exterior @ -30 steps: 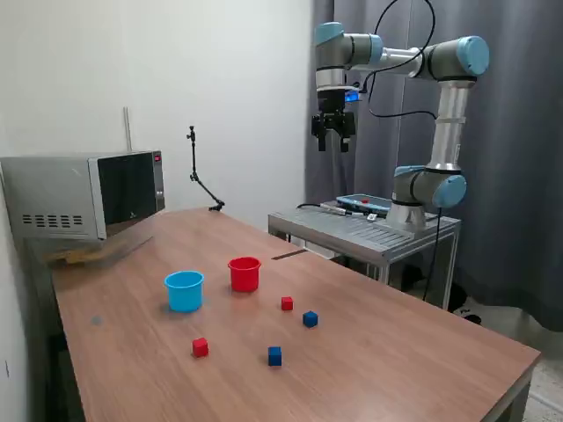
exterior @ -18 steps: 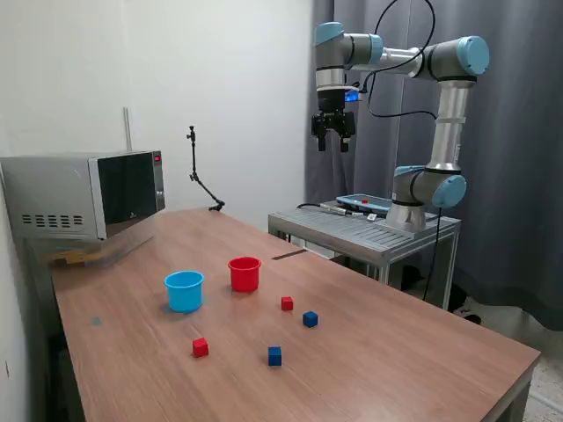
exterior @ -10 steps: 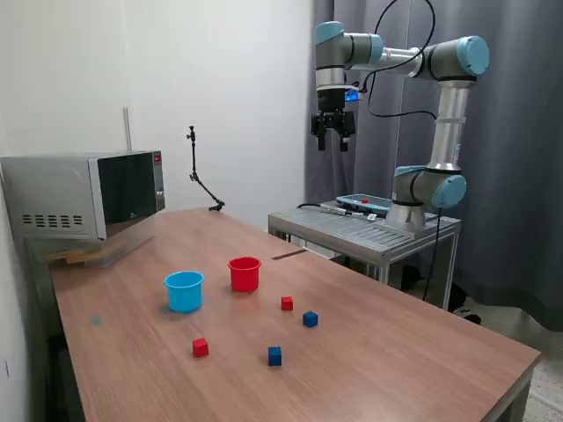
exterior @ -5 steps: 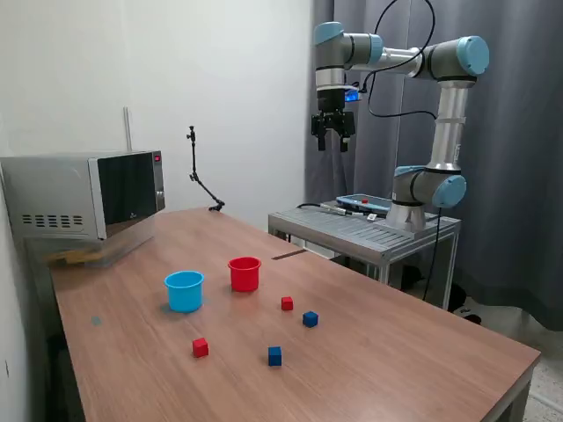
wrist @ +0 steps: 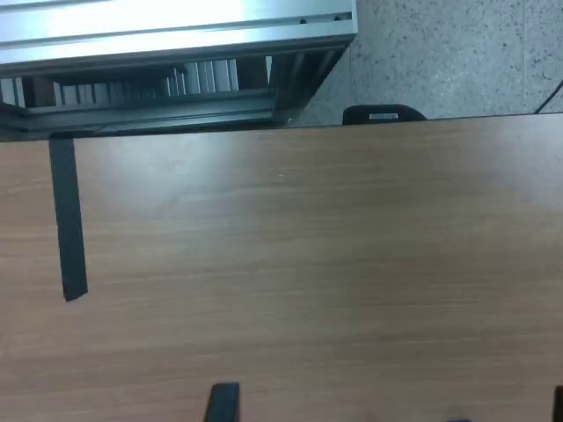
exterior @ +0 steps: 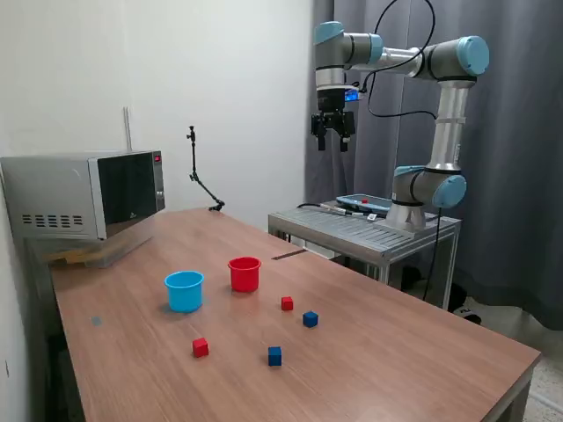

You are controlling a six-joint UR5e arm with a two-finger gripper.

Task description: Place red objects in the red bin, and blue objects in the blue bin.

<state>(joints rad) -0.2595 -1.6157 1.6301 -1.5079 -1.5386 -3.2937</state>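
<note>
Gripper high above table's far edge, fingers parted, empty.
Cubes lie toward 6 o'clock of the cups: red; blue. Likely light, rigid; pinch opposite flat faces. Red cup, light-blue cup upright.

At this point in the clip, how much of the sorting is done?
Nothing looks sorted yet. Both red cubes and both blue cubes lie loose on the table, outside the red cup and the light-blue cup. Nothing is in hand: the tool hangs high above the table, carrying nothing visible. All four cubes remain to be placed.
</note>
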